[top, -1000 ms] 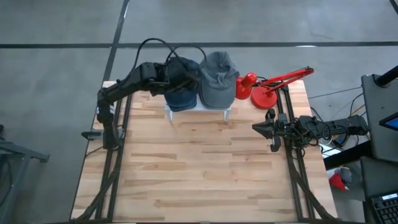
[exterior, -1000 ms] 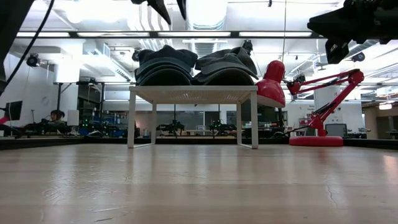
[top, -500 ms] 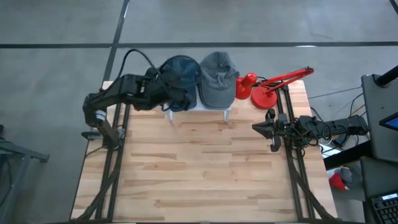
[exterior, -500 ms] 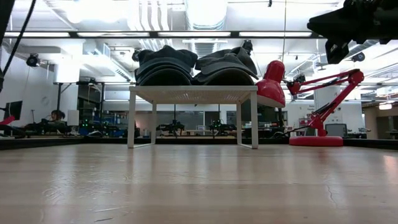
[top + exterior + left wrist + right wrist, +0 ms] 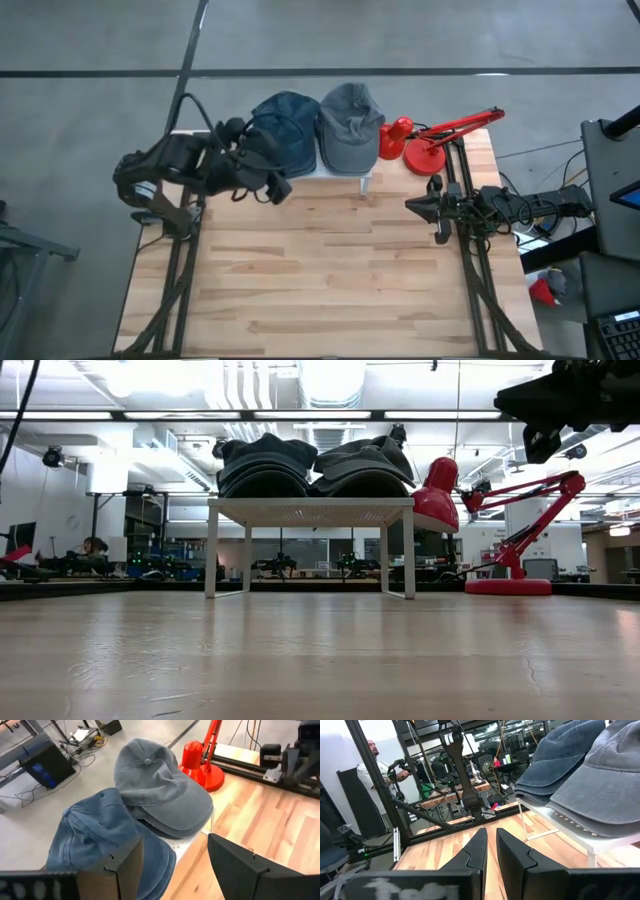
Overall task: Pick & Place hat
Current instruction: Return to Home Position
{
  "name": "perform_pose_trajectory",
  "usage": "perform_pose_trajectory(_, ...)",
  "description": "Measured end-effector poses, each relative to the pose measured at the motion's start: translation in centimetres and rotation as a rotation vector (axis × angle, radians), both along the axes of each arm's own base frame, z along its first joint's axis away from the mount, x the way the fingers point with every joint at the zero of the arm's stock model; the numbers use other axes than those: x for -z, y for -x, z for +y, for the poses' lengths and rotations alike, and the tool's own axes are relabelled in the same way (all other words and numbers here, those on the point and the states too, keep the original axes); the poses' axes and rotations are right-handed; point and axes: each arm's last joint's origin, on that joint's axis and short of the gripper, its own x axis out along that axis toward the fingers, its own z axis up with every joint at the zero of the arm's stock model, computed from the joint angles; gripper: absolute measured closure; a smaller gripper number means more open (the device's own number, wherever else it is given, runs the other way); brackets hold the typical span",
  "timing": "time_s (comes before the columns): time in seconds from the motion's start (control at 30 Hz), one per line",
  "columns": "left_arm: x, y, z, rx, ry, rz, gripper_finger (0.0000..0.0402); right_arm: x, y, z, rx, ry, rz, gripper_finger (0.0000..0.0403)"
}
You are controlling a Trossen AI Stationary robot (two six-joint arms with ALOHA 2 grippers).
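Now, blue caps (image 5: 288, 128) stacked on the shelf (image 5: 310, 510), we need only fold home the left gripper (image 5: 175, 840), spread empty beside it; the right gripper (image 5: 491, 832) idles, apparently pressed together.

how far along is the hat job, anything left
Stacking looks done: blue caps piled on the white shelf beside the grey caps. Nothing in hand: left gripper open and empty by the shelf, right gripper shut at the table's right edge. Probably only parking the left arm remains.

readable text: none | labels, brands, numbers — nothing legible in any view
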Motion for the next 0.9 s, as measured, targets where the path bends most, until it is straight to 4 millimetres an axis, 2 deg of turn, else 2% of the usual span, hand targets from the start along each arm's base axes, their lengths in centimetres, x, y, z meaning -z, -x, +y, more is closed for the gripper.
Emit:
perform_pose_trajectory(0.3, 2.4, 1.5, -1.1, 0.049, 0.015, -0.021, 0.0179, 0.0, 0.0, 0.0, 0.0, 0.0, 0.0, 0.0364)
perform_pose_trajectory(0.63, 8.2, 4.4, -1.5, 0.221, 0.086, -0.213, 0.0179, 0.0, 0.0, 0.0, -0.004, -0.033, -0.003, 0.0364)
perform_pose_trajectory(0.9, 12.8, 7.2, -1.1, 0.433, 0.062, -0.4, 0.0179, 0.0, 0.0, 0.2, -0.066, -0.044, -0.004, 0.0364)
